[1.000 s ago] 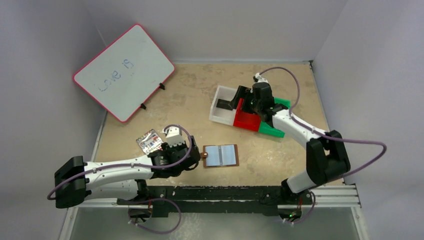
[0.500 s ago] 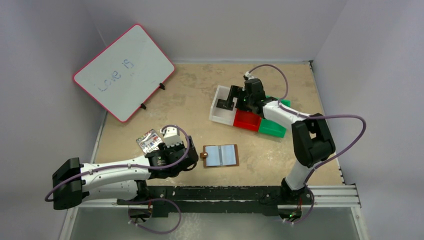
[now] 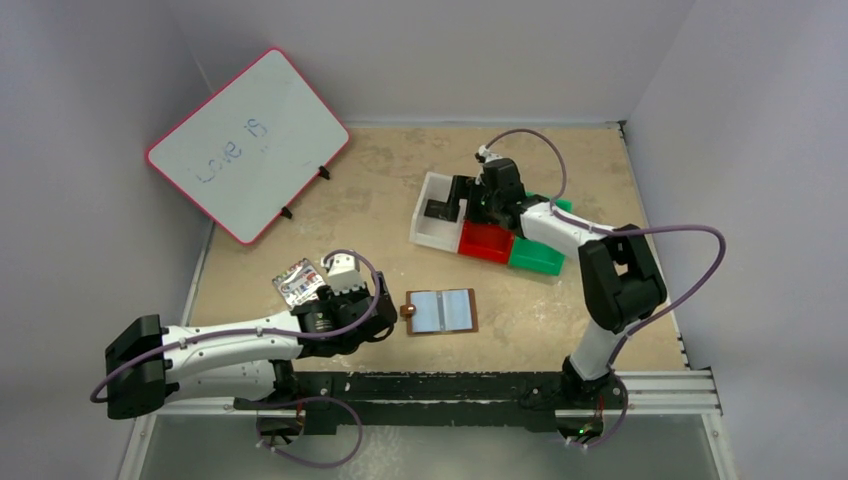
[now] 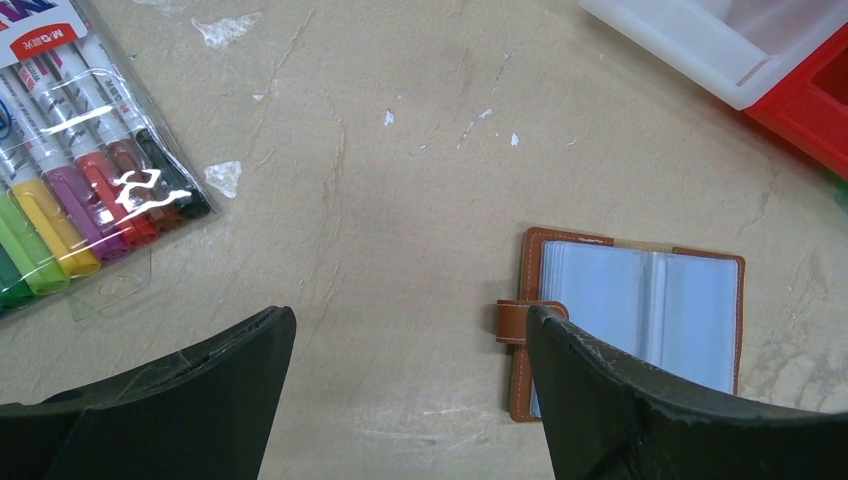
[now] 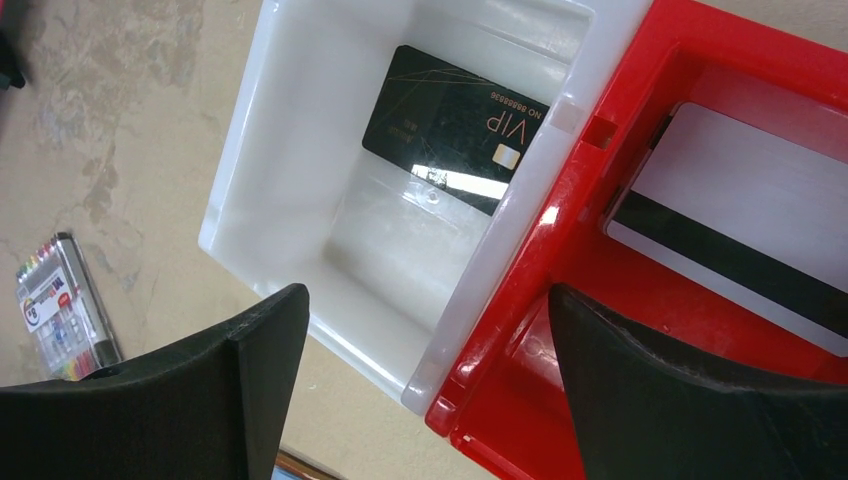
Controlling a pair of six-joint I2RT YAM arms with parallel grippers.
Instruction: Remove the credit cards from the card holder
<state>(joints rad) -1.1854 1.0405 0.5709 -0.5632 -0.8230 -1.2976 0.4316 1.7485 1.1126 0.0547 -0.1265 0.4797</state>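
The left gripper (image 4: 410, 325), jaws gaping empty, is hovering, the open brown leather card holder (image 4: 640, 300) at its 3 o'clock. Beyond, between 1 and 2 o'clock, the right gripper (image 5: 428, 300), jaws wide, empty, is overhanging the black plastic credit card (image 5: 450, 130) in the white bin (image 5: 265, 170); best rising straight.

Left arm (image 3: 230, 340) and right arm (image 3: 555, 225) show white links, black joints, purple cables (image 3: 722, 255), scuffed black fingers (image 4: 660, 410).
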